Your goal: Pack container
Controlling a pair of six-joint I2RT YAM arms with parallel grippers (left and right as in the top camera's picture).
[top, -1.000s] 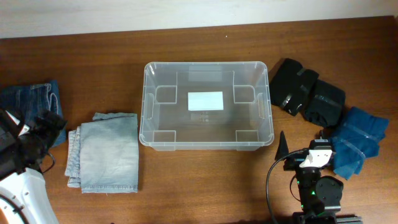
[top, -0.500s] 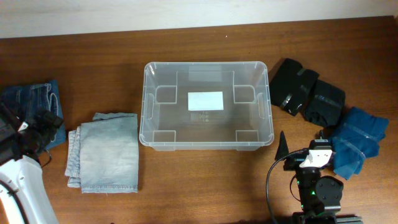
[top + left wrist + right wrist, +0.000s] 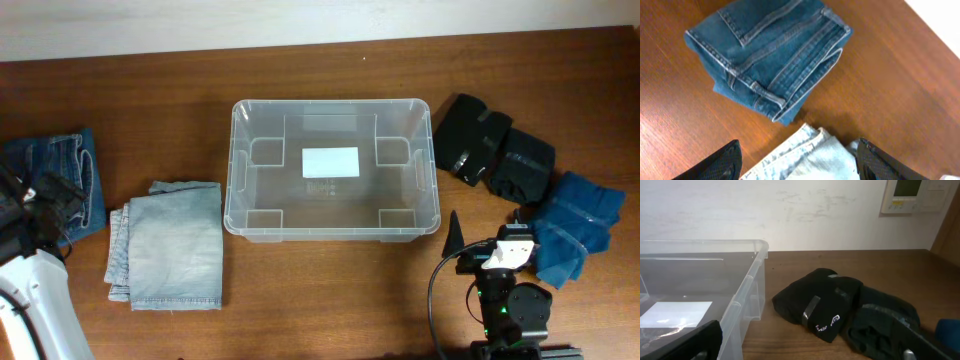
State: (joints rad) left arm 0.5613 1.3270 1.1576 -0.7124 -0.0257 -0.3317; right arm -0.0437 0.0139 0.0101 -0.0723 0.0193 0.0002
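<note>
The clear plastic container stands empty at the table's middle, a white label on its base; its right wall shows in the right wrist view. My left gripper is open at the far left, above the folded dark-blue jeans, with folded light-blue jeans to their right. My right gripper is open and empty near the front right, its fingers pointing toward two folded black garments.
A folded blue garment lies at the right, beside the right arm's base. A white wall with a control panel stands behind the table's far edge.
My left arm has moved a little to the left, uncovering more of the dark-blue jeans. The right arm has not moved.
</note>
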